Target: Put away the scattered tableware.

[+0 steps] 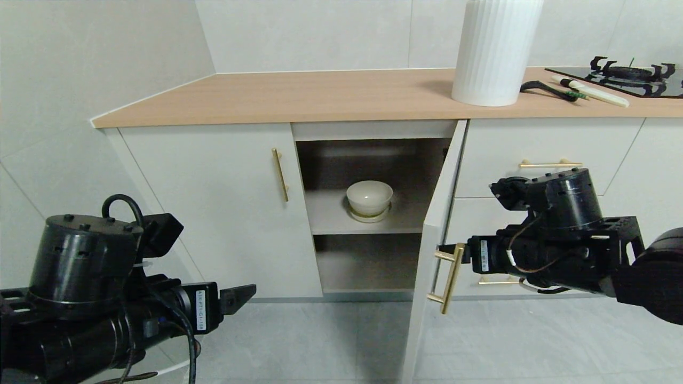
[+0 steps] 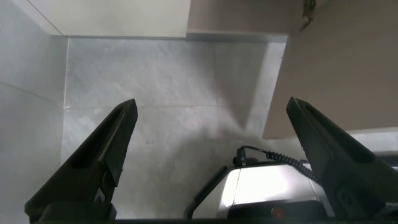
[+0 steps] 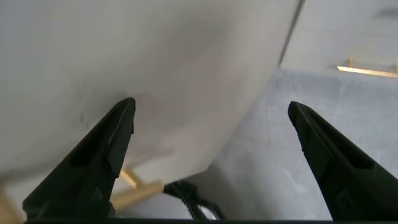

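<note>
A cream bowl (image 1: 369,196) sits on a small plate (image 1: 368,216) on the upper shelf of the open cabinet (image 1: 373,160). The cabinet door (image 1: 435,224) swings out toward me, with a gold handle (image 1: 451,277) on its outer face. My right gripper (image 1: 448,253) is at the top end of that handle, open (image 3: 211,106), with the door face and the handle (image 3: 134,186) close before it. Whether it touches the handle I cannot tell. My left gripper (image 1: 243,296) hangs low at the left over the floor, open (image 2: 211,106) with nothing in it.
A tall white ribbed vase (image 1: 493,50) stands on the wooden counter (image 1: 293,98). A white-handled utensil (image 1: 592,92) and a black one (image 1: 544,88) lie beside the stove (image 1: 629,74). A closed door (image 1: 224,213) is to the left, drawers (image 1: 549,154) to the right.
</note>
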Robot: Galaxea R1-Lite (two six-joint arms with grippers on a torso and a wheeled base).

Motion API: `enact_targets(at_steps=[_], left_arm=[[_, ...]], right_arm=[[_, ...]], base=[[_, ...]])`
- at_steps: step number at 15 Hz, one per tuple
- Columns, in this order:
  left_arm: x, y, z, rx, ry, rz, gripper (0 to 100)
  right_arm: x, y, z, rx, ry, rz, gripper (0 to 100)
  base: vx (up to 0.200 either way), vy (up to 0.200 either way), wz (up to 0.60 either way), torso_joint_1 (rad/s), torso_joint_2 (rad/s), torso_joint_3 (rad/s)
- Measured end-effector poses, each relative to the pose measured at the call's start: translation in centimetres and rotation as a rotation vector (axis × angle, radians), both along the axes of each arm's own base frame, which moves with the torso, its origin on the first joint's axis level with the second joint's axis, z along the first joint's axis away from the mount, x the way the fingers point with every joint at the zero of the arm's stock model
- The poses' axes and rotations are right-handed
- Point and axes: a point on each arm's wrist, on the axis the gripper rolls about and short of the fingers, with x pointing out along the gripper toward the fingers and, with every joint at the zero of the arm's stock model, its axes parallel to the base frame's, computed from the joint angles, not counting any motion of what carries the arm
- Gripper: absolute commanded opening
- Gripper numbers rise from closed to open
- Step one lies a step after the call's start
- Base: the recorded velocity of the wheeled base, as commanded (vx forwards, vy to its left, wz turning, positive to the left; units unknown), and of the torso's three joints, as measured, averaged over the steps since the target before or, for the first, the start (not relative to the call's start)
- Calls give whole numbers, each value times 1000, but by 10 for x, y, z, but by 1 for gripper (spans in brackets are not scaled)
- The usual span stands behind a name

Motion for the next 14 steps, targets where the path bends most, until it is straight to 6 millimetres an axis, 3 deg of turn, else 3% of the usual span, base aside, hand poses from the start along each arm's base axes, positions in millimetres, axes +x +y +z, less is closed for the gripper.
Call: enact_targets(at_steps=[14], left_arm=[[1, 0, -4, 39, 6, 0, 100]], right_arm=[[64, 43, -60, 159, -136, -116, 100]], base=[[0, 0, 0, 0, 0, 0]])
